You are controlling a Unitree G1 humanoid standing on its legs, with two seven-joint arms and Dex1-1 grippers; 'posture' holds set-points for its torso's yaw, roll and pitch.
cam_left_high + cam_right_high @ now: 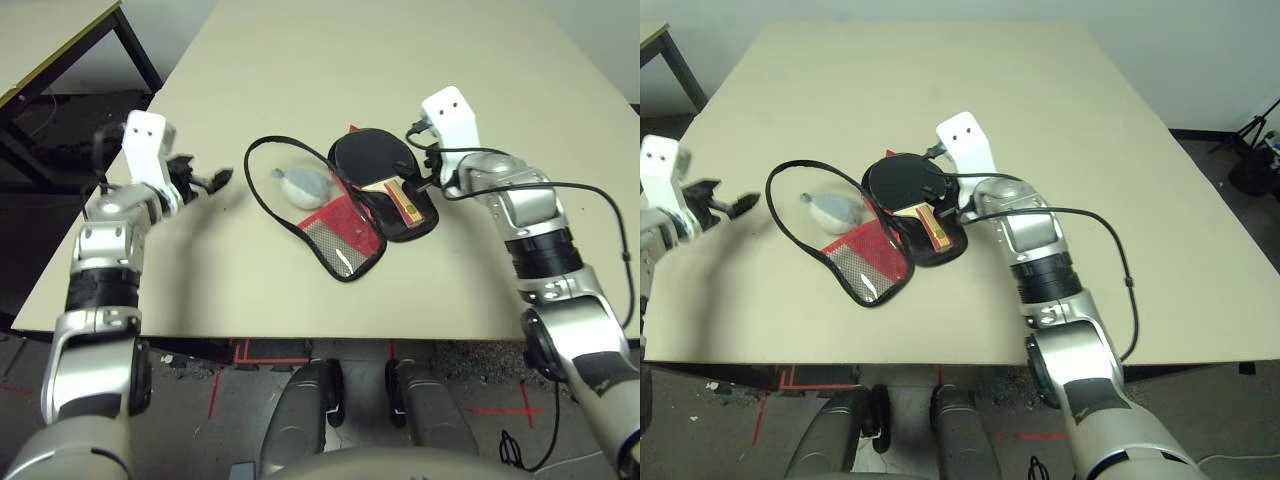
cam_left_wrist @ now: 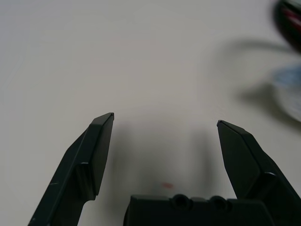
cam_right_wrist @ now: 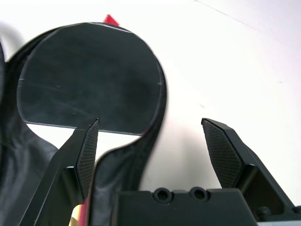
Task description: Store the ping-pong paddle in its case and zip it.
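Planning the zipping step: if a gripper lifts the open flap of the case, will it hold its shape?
Probably yes. The case looks like thin fabric, but its flap stands up off the table and keeps its curved outline, so it would likely hold its shape. The ping-pong paddle lying in the other half should weigh that side down.

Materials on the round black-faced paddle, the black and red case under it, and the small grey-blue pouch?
Round black-faced paddle: face looks like matte rubber, smooth and flat; handle tan, probably wood, with a red stripe.
Black and red case: fabric, with a fairly stiff open flap; the grey panel looks like mesh.
Small grey-blue pouch: probably soft cloth, rounded and slumped.
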